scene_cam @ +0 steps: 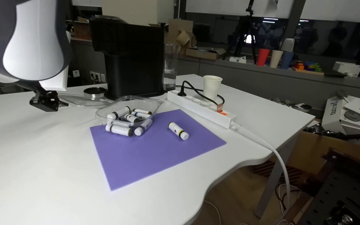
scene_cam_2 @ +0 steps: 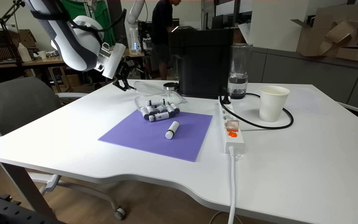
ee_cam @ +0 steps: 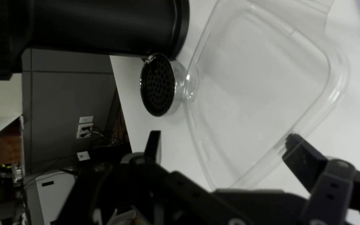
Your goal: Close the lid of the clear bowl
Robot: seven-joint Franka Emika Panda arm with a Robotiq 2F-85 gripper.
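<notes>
In an exterior view, a box (scene_cam: 355,127) reads "ROBOT".

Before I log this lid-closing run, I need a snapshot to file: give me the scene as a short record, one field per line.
Container: clear bowl, holding several small bottles
Cover: lid, folded open beside the bowl
Arm: gripper open near the lid
Contact: cannot tell; the gripper overlaps the lid's edge in the wrist view
Outside bowl: loose bottle, lying on the purple mat
Nearby: white cup, upright beside the power strip
Backdrop: black machine, behind the bowl in both exterior views
Status: not yet closed
</notes>
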